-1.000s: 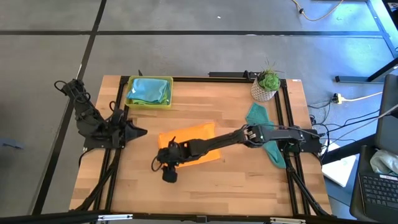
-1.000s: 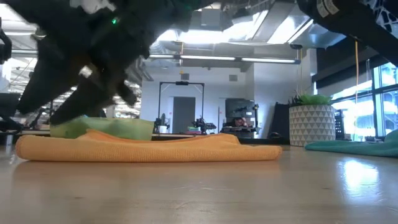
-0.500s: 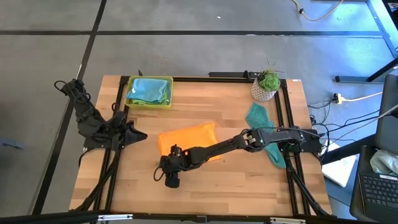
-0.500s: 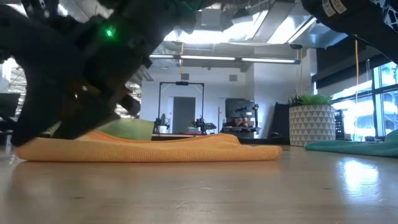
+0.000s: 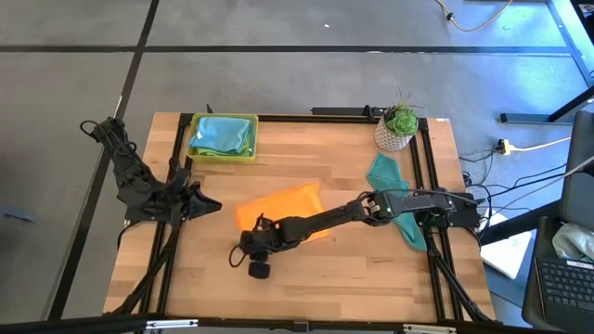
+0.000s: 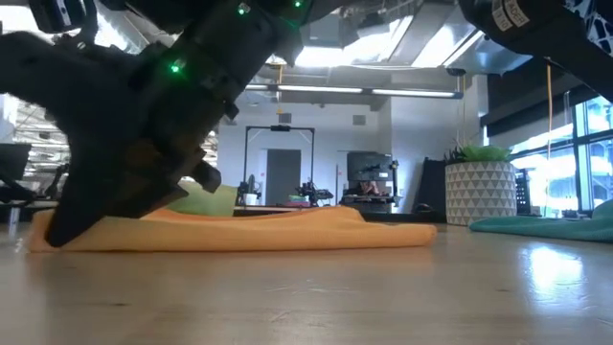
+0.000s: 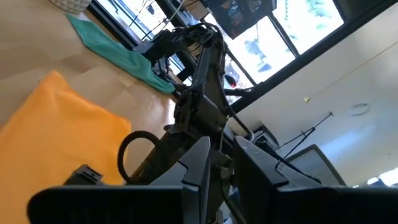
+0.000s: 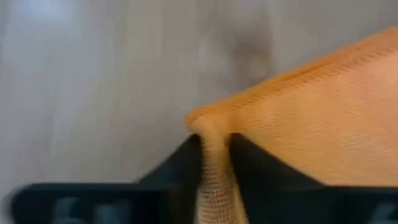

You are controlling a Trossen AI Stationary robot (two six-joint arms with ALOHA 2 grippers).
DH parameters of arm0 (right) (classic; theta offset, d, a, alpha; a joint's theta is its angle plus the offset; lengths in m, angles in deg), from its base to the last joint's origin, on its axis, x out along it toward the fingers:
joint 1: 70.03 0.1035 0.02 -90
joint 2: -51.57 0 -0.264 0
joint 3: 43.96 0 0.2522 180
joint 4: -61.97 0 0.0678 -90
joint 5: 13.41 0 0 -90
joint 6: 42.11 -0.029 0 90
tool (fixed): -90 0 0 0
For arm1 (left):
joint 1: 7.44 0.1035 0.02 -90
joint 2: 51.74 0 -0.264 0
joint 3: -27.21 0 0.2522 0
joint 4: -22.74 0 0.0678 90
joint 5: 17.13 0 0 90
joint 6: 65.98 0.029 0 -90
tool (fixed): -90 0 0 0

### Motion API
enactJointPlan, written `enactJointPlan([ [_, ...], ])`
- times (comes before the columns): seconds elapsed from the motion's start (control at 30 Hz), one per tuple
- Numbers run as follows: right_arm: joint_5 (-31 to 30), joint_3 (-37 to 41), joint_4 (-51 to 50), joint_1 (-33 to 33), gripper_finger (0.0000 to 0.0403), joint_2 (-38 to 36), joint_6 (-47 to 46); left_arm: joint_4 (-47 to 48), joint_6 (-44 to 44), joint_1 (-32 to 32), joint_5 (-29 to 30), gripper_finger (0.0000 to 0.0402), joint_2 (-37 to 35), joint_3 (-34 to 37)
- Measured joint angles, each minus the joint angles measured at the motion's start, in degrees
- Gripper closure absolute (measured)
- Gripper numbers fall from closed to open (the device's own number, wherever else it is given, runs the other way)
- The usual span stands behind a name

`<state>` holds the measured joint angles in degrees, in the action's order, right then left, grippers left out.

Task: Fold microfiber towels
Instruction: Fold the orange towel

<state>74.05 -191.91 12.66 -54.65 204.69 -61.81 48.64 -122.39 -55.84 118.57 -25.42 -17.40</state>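
An orange microfiber towel (image 5: pixel 283 206) lies flat on the middle of the wooden table. My right gripper (image 5: pixel 245 238) reaches slanting down to the towel's near left corner and is closing on it; the right wrist view shows the corner between my gripper's (image 8: pixel 214 158) fingers. A teal towel (image 5: pixel 388 174) lies at the table's right edge, partly under my right arm. A light blue towel (image 5: pixel 223 135) lies in the yellow-green tray. My left gripper (image 5: pixel 212 200) waits slightly open at the table's left side, pointing level toward the orange towel (image 7: pixel 56 130). My right gripper is starting to pinch the orange towel's near left corner (image 8: pixel 202 124) between its two fingers. The fingers come slanting down from the table's right side. The cloth bunches into a narrow ridge between them, and the rest of the towel (image 6: pixel 287 230) lies on the table.
The yellow-green tray (image 5: pixel 197 153) stands at the far left. A potted plant (image 5: pixel 397 130) in a white pot stands at the far right corner. Bare wood lies along the near edge (image 5: pixel 353 278).
My right gripper has sunk and gone a little toward the table's near edge, down onto the left end of the orange towel. The towel stays flat on the table.
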Motion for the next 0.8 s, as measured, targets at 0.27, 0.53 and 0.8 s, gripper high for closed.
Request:
enactJointPlan([
  [0.27, 7.84, 0.26, -3.94, 1.43, 0.0381, -1.74, 0.61, 6.35, 2.95, 0.0, -10.02, 0.034, 1.04, -0.02],
  [0.53, -0.39, 0.14, -10.28, 2.75, 0.039, -7.93, 1.93, 15.33, 10.87, -0.09, -30.47, 0.0338, 11.41, 0.06],
  [0.8, -2.09, 0.17, -10.92, 2.71, 0.0395, -9.72, 1.0, 9.3, 19.95, 0.07, -27.24, 0.0358, 23.0, 0.03],
])
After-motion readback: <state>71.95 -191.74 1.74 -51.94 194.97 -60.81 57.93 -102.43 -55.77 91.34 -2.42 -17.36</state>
